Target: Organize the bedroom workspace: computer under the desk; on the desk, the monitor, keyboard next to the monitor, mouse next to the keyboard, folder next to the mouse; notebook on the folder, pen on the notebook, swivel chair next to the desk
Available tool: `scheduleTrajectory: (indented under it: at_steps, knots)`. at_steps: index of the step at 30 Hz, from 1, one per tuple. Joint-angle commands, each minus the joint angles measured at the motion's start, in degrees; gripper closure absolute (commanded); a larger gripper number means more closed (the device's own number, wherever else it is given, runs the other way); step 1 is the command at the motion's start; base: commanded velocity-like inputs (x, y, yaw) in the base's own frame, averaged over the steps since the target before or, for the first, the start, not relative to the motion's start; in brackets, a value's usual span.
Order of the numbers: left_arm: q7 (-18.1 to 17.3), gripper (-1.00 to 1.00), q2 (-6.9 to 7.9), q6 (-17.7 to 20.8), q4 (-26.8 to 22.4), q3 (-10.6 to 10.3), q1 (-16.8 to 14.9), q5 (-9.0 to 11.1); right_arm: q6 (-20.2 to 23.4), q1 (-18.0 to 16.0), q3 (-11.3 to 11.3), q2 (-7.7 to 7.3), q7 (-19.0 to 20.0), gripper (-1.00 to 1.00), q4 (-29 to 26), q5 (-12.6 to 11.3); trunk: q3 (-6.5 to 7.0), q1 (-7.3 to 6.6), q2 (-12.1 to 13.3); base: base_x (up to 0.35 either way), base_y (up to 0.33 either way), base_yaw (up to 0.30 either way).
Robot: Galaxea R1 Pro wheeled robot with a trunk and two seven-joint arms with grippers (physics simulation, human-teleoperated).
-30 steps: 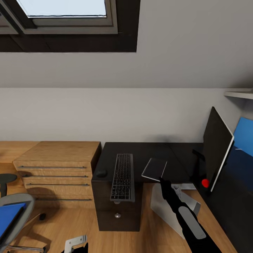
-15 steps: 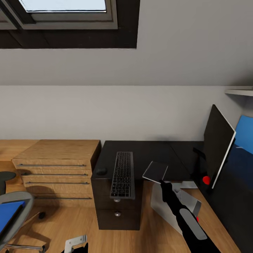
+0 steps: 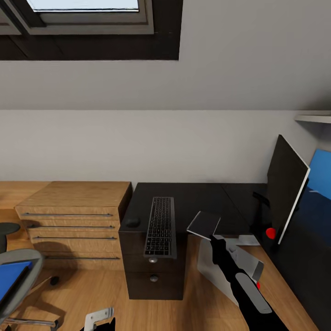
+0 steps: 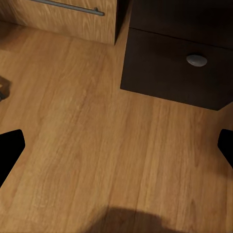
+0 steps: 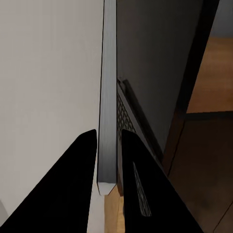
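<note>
My right gripper (image 3: 212, 238) (image 5: 108, 160) is shut on the edge of a thin grey notebook (image 3: 203, 224) (image 5: 107, 97), holding it tilted just above the front edge of the dark desk (image 3: 193, 197). On the desk, the keyboard (image 3: 160, 226) overhangs the front edge, with the dark mouse (image 3: 133, 222) to its left. The monitor (image 3: 285, 188) stands at the right. A silver computer tower (image 3: 230, 269) leans on the floor below the desk. The blue folder (image 3: 10, 281) lies on the grey swivel chair (image 3: 25, 271) at the lower left. My left gripper (image 3: 99, 319) (image 4: 116, 145) hangs open over the wood floor.
A wooden drawer unit (image 3: 73, 216) stands left of the desk. The desk's own dark drawers (image 3: 154, 271) (image 4: 184, 63) face me. A small red thing (image 3: 270, 233) sits at the monitor's foot. A blue panel (image 3: 322, 179) is at the far right, and a window (image 3: 87, 14) is overhead.
The whole view has shifted slightly upward. The held notebook has sunk a little toward the desk's front edge. The keyboard, mouse and monitor have stayed put.
</note>
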Motion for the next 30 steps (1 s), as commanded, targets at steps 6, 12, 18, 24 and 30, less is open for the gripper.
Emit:
scheduleTrajectory:
  at_steps: [6, 12, 18, 24, 30]
  knots:
    - [0.3, -1.0, 0.1, 0.2, -0.1, -0.1, 0.0, 0.6, 0.0, 0.0, 0.2, -0.06, 0.4, 1.0, 0.0, -0.7, -0.05, 0.0, 0.0, 0.0, 0.0, 0.0]
    - [0.2, -1.0, 0.17, 0.3, 0.0, -0.1, 0.0, 0.6, 0.0, 0.0, 0.4, -0.04, 0.6, 1.0, -0.1, -0.6, -0.05, 0.0, 0.0, 0.0, 0.0, 0.0]
    - [0.2, -1.0, 0.19, 0.3, 0.1, -0.1, 0.0, 0.6, -0.1, 0.0, 0.5, -0.01, 0.7, 1.0, -0.3, -0.6, -0.05, 0.0, 0.0, 0.0, 0.0, 0.0]
    - [0.3, -1.0, 0.19, 0.3, 0.4, -0.1, 0.0, 0.7, 0.2, 0.0, 0.4, -0.1, 0.6, 1.0, -0.3, -0.8, -0.05, 0.0, 0.0, 0.009, 0.0, 0.0]
    - [0.2, -1.0, 0.19, 0.2, 0.8, -0.1, 0.0, 0.7, 0.1, 0.0, 0.1, -0.01, 0.5, 1.0, -0.3, -0.9, -0.05, 0.0, 0.0, 0.184, 0.0, 0.0]
